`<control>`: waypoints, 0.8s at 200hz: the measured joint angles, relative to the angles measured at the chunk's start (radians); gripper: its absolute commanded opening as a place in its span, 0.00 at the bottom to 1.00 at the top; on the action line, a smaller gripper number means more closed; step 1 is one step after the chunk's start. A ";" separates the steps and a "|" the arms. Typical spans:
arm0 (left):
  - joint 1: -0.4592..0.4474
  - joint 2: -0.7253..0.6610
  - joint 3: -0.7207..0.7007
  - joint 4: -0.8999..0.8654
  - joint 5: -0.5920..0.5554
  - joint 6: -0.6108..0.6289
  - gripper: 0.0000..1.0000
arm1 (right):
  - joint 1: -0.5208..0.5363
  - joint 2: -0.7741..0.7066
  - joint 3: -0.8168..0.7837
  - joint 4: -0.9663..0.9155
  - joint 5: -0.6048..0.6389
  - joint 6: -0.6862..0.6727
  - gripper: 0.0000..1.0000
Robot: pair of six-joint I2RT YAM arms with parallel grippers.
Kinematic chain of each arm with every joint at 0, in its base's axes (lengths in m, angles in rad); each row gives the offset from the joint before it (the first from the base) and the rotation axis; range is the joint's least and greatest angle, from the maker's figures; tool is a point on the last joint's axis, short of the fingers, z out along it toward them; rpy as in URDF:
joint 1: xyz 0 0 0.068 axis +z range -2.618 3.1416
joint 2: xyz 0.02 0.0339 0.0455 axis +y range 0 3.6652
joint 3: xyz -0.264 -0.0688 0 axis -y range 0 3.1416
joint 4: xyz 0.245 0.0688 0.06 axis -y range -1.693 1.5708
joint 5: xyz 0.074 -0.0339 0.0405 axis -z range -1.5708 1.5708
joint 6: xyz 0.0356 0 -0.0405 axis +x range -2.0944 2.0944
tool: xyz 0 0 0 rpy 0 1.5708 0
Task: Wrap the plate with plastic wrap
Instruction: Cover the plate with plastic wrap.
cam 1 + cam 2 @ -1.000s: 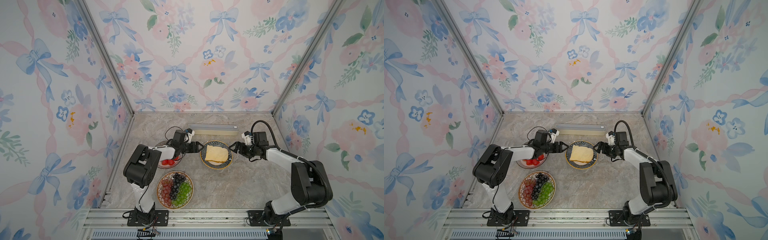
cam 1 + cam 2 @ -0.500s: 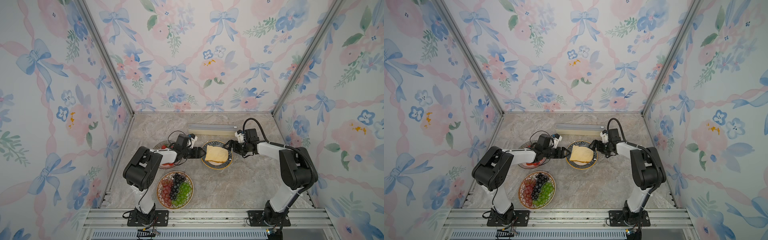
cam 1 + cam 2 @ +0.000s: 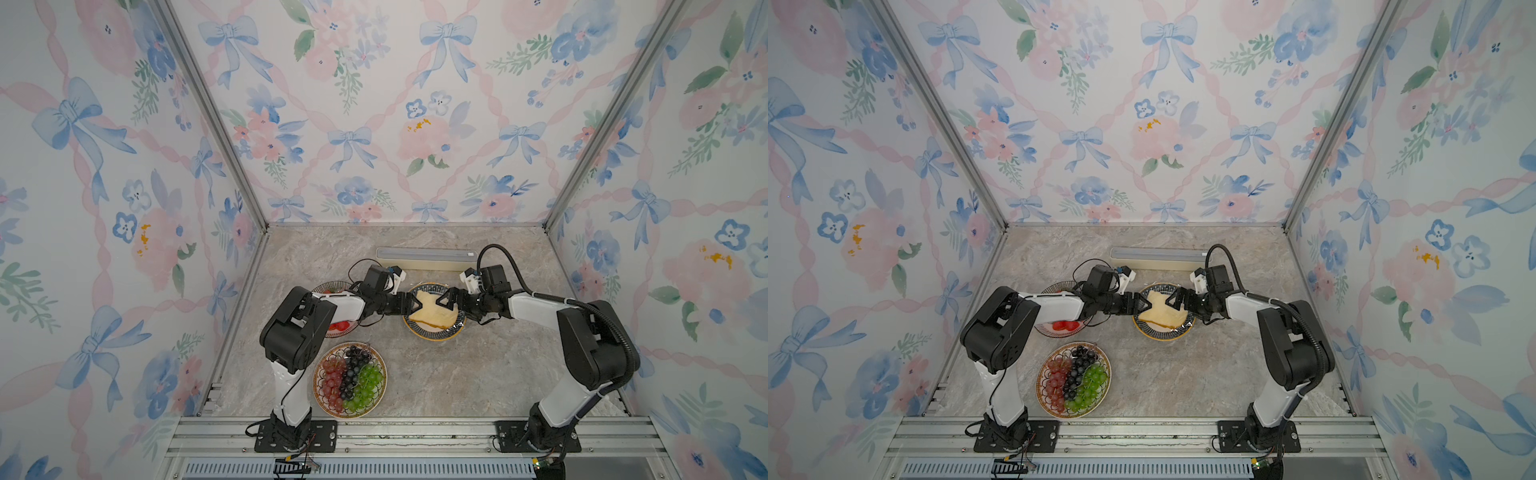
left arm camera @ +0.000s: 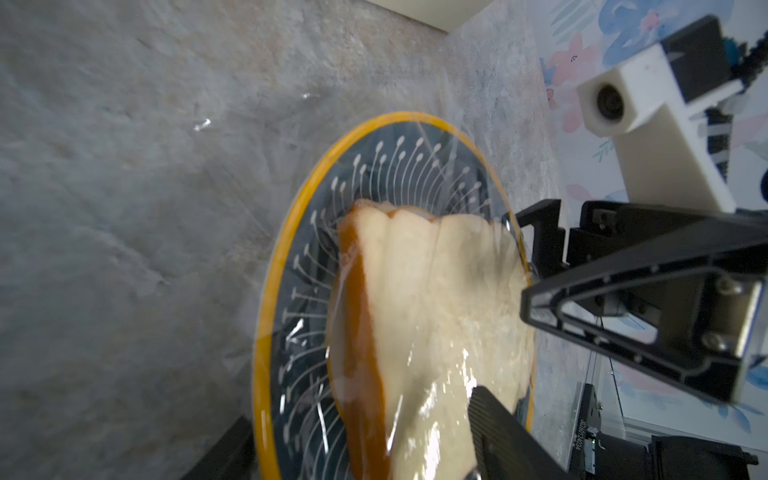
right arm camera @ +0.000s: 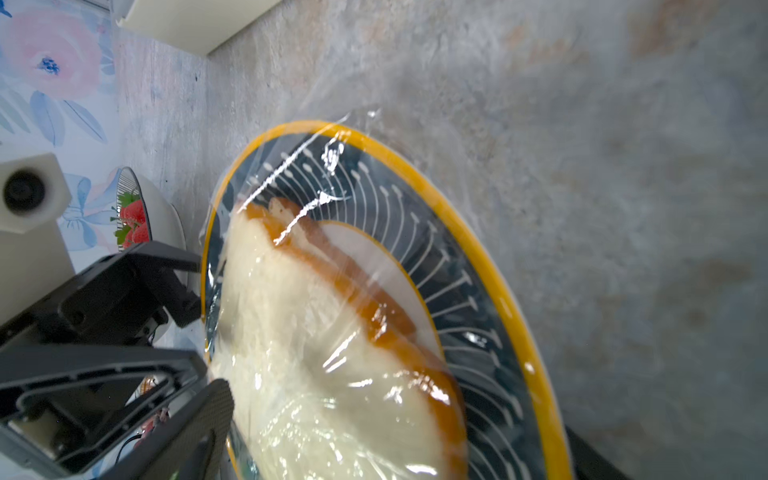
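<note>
A round dark-blue plate with a yellow rim and white line pattern (image 3: 432, 337) sits near the middle of the mottled grey stone worktop (image 3: 478, 374). It carries slices of pale bread with an orange-brown crust (image 3: 432, 318). The thin, clear, glossy plastic wrap (image 5: 332, 365) lies over the bread and the plate. It is creased and glinting, and in the right wrist view its loose edge runs past the rim onto the worktop.

The left end effector (image 3: 415, 305) reaches over the plate from one side and the right end effector (image 3: 446, 302) from the opposite side, tips facing each other above the bread. Both have their jaws spread, the right wider, with nothing clamped between them (whether a fingertip touches the film cannot be told).

Just behind the plate lies the long narrow cream box with a grey top (image 3: 424, 254). A white bowl of red strawberries (image 3: 340, 325) sits partly under the left arm. A patterned plate of red, dark and green grapes (image 3: 316, 374) stands nearer the arm bases.
</note>
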 measured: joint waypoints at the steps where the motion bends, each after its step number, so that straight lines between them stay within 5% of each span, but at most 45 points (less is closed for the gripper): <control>1: 0.000 0.001 0.002 0.000 0.000 0.000 0.73 | 0.000 -0.002 -0.002 0.000 0.000 0.001 1.00; 84: 0.048 0.055 0.101 -0.030 -0.065 0.048 0.75 | -0.087 -0.182 -0.078 -0.215 0.092 -0.073 0.99; 125: 0.076 -0.125 -0.016 -0.082 -0.115 0.078 0.74 | -0.076 -0.210 0.035 -0.206 0.082 -0.172 0.99; 160: 0.063 -0.280 -0.112 -0.090 -0.116 0.080 0.73 | -0.006 -0.092 0.166 -0.116 0.050 -0.201 0.97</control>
